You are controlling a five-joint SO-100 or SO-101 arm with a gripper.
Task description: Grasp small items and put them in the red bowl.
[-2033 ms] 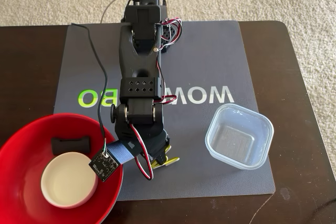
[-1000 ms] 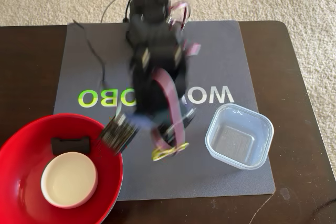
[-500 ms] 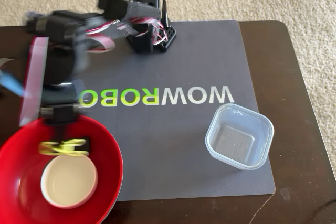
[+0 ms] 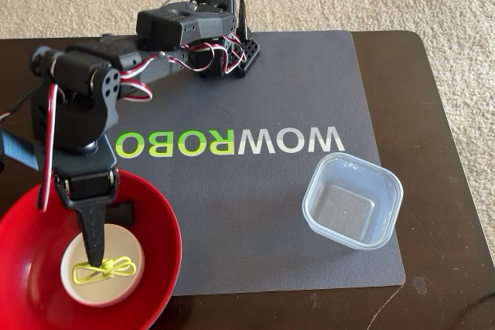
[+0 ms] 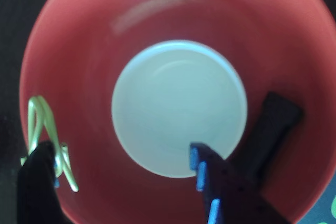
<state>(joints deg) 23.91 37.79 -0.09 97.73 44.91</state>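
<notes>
Glossy red bowl [image 4: 158,264], (seemingly yellow-green) clothespin [image 4: 104,270]

In the fixed view, the clothespin [image 4: 104,270] is at the claw's tip above the small bowl [image 4: 77,280], inside the big bowl [image 4: 158,256]; the container [image 4: 353,200] sits well to their right.

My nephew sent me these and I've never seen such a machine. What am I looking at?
It is a small robot arm on a grey mat on a dark table. One picture looks down from a fixed camera; the other comes from a camera on the wrist. The claw hangs open over a red bowl holding a white bowl and a black clip. A yellow-green clothespin is at the claw's tip; whether it is let go is unclear. A clear container stands empty on the mat.
</notes>
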